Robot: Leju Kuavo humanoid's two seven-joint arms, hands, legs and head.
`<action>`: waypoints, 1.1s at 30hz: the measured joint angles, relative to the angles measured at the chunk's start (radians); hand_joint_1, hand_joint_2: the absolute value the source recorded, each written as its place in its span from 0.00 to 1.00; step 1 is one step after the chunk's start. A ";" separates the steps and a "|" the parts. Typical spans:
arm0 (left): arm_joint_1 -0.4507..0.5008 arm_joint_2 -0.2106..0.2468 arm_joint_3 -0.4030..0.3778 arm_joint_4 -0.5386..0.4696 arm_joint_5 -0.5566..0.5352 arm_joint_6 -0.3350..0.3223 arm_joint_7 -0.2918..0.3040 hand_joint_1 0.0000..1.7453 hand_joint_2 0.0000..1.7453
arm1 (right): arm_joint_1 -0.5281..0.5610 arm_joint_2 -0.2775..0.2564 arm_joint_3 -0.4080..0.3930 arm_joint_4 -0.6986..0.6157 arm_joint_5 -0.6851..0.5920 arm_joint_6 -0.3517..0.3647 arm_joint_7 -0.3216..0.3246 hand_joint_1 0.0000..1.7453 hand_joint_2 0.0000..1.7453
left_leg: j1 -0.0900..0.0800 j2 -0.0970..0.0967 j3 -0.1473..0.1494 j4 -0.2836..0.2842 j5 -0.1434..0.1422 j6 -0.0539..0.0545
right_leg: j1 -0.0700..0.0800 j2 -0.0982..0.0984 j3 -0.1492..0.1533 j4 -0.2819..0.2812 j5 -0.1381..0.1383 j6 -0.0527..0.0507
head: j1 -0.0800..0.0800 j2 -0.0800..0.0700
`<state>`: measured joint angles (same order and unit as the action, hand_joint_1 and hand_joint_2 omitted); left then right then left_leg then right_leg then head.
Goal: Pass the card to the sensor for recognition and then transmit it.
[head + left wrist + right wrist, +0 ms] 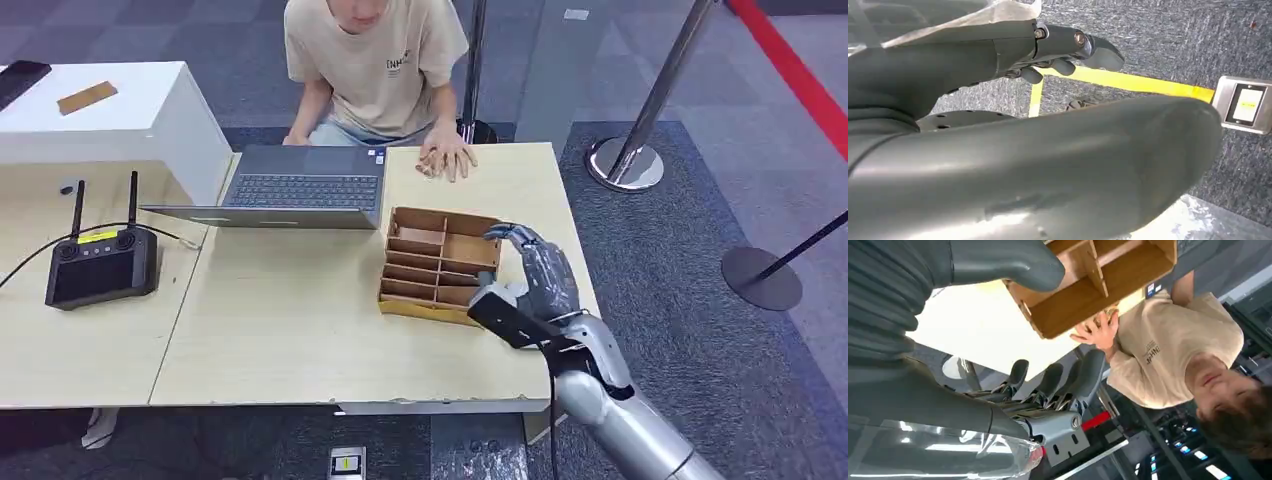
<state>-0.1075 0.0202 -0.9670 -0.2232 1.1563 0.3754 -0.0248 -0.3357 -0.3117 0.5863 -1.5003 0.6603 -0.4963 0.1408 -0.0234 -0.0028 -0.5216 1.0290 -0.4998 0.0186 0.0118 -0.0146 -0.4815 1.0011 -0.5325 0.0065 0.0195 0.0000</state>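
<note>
Right robot hand (530, 285), fingers apart and holding nothing, is hovering at the wooden divided tray's (437, 262) near corner; any card inside is not discernible.

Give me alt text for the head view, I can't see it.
The robot's right hand hovers open beside a wooden divided tray on a pale table. A person sits opposite behind a laptop; a black controller lies left.

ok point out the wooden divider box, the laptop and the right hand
wooden divider box (437, 262), head view, on an inner divider
laptop (304, 190), head view, on the keyboard
right hand (535, 280), head view, on the back of the hand
</note>
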 joint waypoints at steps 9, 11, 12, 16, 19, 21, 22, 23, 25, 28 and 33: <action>0.000 -0.002 0.000 0.000 0.000 0.000 0.000 0.00 0.00 | -0.002 0.034 0.026 0.052 0.011 0.003 0.000 0.41 1.00 | 0.000 0.000 0.000 0.000 0.000 0.000 | 0.000 0.000 0.000 0.000 0.000 0.000 | 0.000 0.000; 0.000 -0.002 0.000 0.000 0.000 0.000 0.000 0.00 0.00 | -0.003 0.041 0.030 0.062 0.011 0.003 0.000 0.41 1.00 | 0.000 0.000 0.000 0.000 0.000 0.000 | 0.000 0.000 0.000 0.000 0.000 0.000 | 0.000 0.000; 0.000 -0.002 0.000 0.000 0.000 0.000 0.000 0.00 0.00 | -0.003 0.044 0.032 0.066 0.011 0.004 0.000 0.41 1.00 | 0.000 0.000 0.000 0.000 0.000 0.000 | 0.000 0.000 0.000 0.000 0.000 0.000 | 0.000 0.000; 0.000 -0.003 0.000 0.000 0.000 0.000 0.000 0.00 0.00 | -0.006 0.053 0.040 0.081 0.012 0.004 0.000 0.43 1.00 | 0.000 0.000 0.000 0.000 0.000 0.000 | 0.000 0.000 0.000 0.000 0.000 0.000 | 0.000 0.000; 0.000 -0.003 0.000 0.000 0.000 0.000 0.000 0.00 0.00 | -0.008 0.058 0.045 0.091 0.013 0.004 0.000 0.42 1.00 | 0.000 0.000 0.000 0.000 0.000 0.000 | 0.000 0.000 0.000 0.000 0.000 0.000 | 0.000 0.000; 0.000 -0.003 0.000 0.000 0.000 0.000 0.000 0.00 0.00 | -0.011 0.062 0.049 0.097 0.018 0.001 0.000 0.40 1.00 | 0.000 0.000 0.000 0.000 0.000 0.000 | 0.000 0.000 0.000 0.000 0.000 0.000 | 0.000 0.000; 0.000 -0.004 0.000 0.000 0.000 0.000 0.001 0.00 0.00 | -0.013 0.064 0.052 0.101 0.023 0.000 0.000 0.40 1.00 | 0.000 0.000 0.000 0.000 0.000 0.000 | 0.000 0.000 0.000 0.000 0.000 0.000 | 0.000 0.000; 0.000 -0.004 0.000 0.000 0.000 0.000 0.001 0.00 0.00 | -0.016 0.067 0.054 0.105 0.029 -0.002 0.000 0.40 1.00 | 0.000 0.000 0.000 0.000 0.000 0.000 | 0.000 0.000 0.000 0.000 0.000 0.000 | 0.000 0.000; 0.000 -0.006 0.000 0.000 0.000 0.000 0.002 0.00 0.00 | -0.022 0.072 0.057 0.111 0.035 -0.003 0.003 0.40 1.00 | 0.000 0.000 0.000 0.000 0.000 0.000 | 0.000 0.000 0.000 0.000 0.000 0.000 | 0.000 0.000; 0.000 -0.009 0.000 0.000 0.000 0.000 0.001 0.00 0.00 | -0.034 0.078 0.064 0.125 0.057 -0.002 0.013 0.42 1.00 | 0.000 0.000 0.000 0.000 0.000 0.000 | 0.000 0.000 0.000 0.000 0.000 0.000 | 0.000 0.000; 0.000 -0.012 0.000 0.000 0.000 0.000 0.000 0.00 0.00 | -0.050 0.085 0.078 0.146 0.102 -0.004 0.039 0.41 1.00 | 0.000 0.000 0.000 0.000 0.000 0.000 | 0.000 0.000 0.000 0.000 0.000 0.000 | 0.000 0.000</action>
<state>-0.1078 0.0084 -0.9670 -0.2232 1.1566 0.3754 -0.0252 -0.3862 -0.2262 0.6645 -1.3538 0.7619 -0.5005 0.1801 -0.0234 -0.0027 -0.5216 1.0289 -0.4998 0.0185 0.0118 -0.0146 -0.4814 1.0012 -0.5325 0.0067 0.0195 0.0000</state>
